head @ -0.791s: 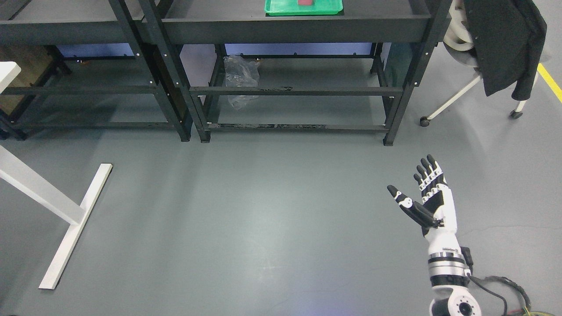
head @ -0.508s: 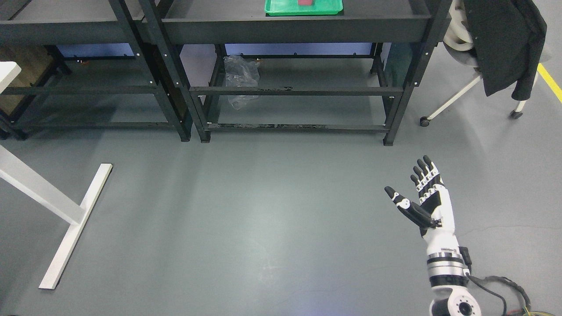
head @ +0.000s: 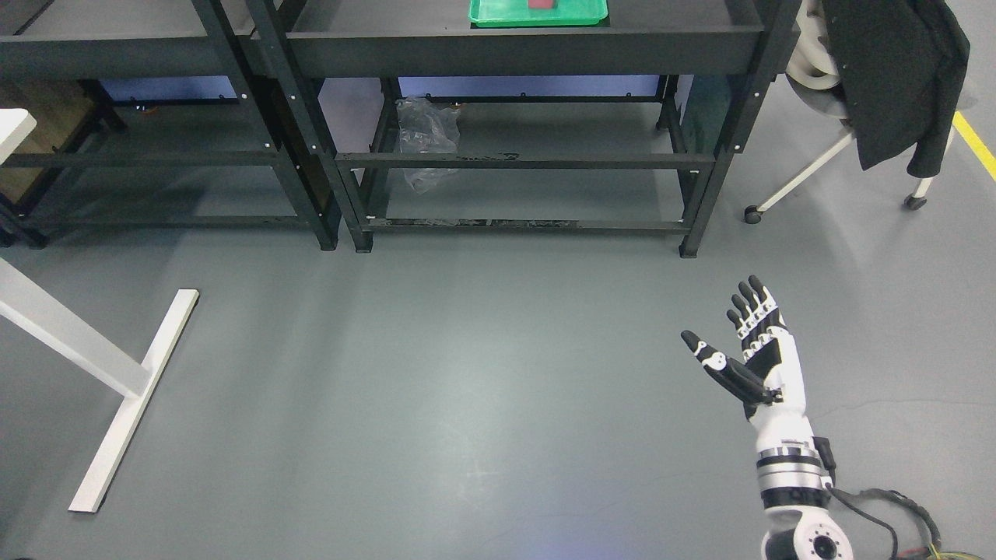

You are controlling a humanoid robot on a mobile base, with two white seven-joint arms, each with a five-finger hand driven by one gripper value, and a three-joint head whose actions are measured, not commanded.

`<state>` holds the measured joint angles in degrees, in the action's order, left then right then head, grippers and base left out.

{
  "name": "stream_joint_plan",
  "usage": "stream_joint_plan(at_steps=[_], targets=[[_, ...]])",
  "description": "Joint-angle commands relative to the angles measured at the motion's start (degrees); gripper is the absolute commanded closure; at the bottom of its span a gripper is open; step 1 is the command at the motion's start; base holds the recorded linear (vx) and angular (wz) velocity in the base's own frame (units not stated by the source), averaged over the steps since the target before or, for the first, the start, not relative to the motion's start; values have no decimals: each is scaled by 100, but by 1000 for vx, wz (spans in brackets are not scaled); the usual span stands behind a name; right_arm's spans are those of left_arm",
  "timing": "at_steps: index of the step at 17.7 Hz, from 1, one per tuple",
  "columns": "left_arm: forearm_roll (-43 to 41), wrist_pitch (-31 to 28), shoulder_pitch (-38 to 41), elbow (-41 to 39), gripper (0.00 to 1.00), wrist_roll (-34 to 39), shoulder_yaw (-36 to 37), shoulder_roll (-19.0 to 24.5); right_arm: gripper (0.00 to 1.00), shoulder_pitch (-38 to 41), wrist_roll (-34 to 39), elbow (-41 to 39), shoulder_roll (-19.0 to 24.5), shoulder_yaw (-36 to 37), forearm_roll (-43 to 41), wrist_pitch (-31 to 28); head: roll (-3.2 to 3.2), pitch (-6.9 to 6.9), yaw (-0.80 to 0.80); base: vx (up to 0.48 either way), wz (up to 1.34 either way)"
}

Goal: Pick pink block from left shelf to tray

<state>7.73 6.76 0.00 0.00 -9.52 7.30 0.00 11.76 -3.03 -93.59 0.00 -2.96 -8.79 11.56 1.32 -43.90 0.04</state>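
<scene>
A green tray [head: 498,15] lies on the top level of the right-hand black shelf [head: 529,50], cut off by the picture's top edge. A pink block [head: 541,4] sits in the tray, only its lower part showing. My right hand [head: 724,319] hangs over the grey floor at the lower right, far below and right of the tray, with its fingers spread and nothing in them. The left arm is out of view. The left-hand shelf [head: 124,54] shows a bare top level.
A crumpled clear plastic bag [head: 424,140] lies on the right shelf's lower level. A chair with a black jacket [head: 895,70] stands at the upper right. A white table leg and foot [head: 117,389] cross the floor at the left. A yellow floor line [head: 974,144] runs at the right edge.
My right hand has stayed in place over the floor; its fingers stay spread. The tray and block have not moved.
</scene>
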Motion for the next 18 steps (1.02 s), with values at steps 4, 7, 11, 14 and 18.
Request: stream_joint_plan(at_steps=[4, 7, 11, 14, 18], targets=[[0, 1, 114, -100, 0, 3, 0, 100, 0, -278, -14, -1, -307, 6, 1091, -5, 0, 0, 0, 7, 0], [0, 1, 114, -100, 0, 3, 0, 100, 0, -463, -145, -1, -404, 102, 3244, 30, 0, 0, 0, 34, 0], [0, 1, 114, -100, 0, 3, 0, 100, 1, -665, -418, -1, -615, 32, 5716, 22, 0, 0, 0, 105, 16], [0, 1, 114, -100, 0, 3, 0, 100, 1, -745, -400, -1, -791, -12, 6503, 39, 0, 0, 0, 168, 74], [0, 1, 114, -100, 0, 3, 0, 100, 0, -788, -488, -10, -949, -21, 6582, 802, 0, 0, 0, 198, 93]])
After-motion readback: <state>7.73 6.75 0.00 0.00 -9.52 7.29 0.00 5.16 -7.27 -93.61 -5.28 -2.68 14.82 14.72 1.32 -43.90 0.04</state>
